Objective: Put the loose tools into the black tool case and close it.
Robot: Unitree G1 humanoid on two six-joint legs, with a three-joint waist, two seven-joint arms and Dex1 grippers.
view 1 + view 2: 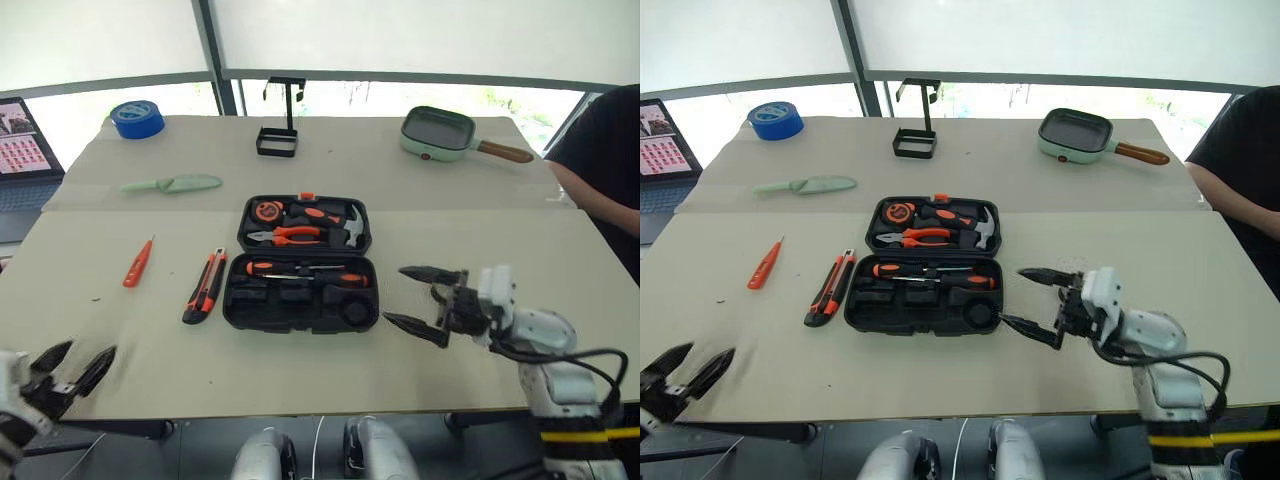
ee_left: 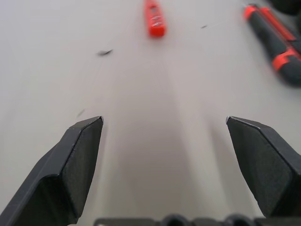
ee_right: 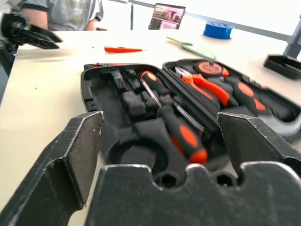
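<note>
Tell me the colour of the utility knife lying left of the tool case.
The utility knife is black with orange trim, best seen in the left eye view.

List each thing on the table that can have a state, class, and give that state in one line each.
Tool case: open, lid flat, tools inside.
Utility knife: loose on the table, left of the case.
Orange screwdriver: loose on the table.
Left gripper: open, empty.
Right gripper: open, empty.
Laptop: open, screen lit.
</note>
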